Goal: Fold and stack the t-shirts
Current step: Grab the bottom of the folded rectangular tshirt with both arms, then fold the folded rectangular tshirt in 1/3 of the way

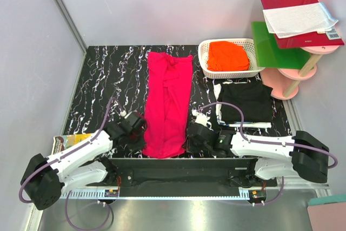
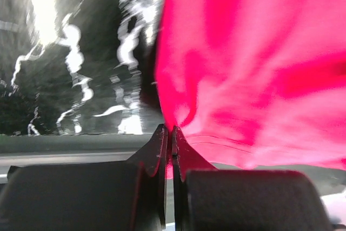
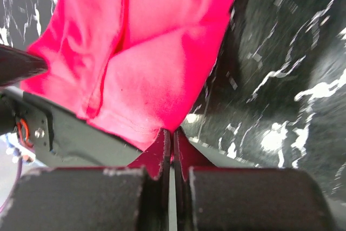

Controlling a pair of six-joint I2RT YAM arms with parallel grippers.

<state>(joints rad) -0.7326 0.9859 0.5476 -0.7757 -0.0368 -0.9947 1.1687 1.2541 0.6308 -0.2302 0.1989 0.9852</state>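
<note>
**A:** What are the fingers (image 2: 154, 152) of the left gripper (image 2: 169, 131) doing?

**B:** They are pressed flat together with no gap. A sliver of the magenta t-shirt (image 1: 167, 104) shows between them, so they are pinching the left corner of its hem.

**A:** And the right gripper (image 3: 172, 132)?

**B:** Much the same. Its dark, wedge-shaped tips meet and nip the hem at its right corner, by the near edge of the worktop (image 1: 108, 74).

**A:** How does that shirt lie?

**B:** It is folded into a long, narrow strip running from the near edge toward the far edge, roughly mid-worktop. The cloth is soft and creased lengthwise, with a stitched hem.

**A:** Where are the other shirts?

**B:** The black t-shirt (image 1: 246, 101) lies as a flat folded rectangle toward the right edge, apart from the magenta one. The orange t-shirt (image 1: 228, 56) sits bunched in the white basket (image 1: 204, 58), a lattice-walled plastic one at the far right corner.

**A:** What is the surface like?

**B:** It is glossy black with white marble veining.

**A:** Is there anything beyond it?

**B:** Off the right edge, a pink stand (image 1: 281, 87) with round shelves carries a green board (image 1: 270, 47) and a red booklet (image 1: 278, 1) with white paper on top.
</note>
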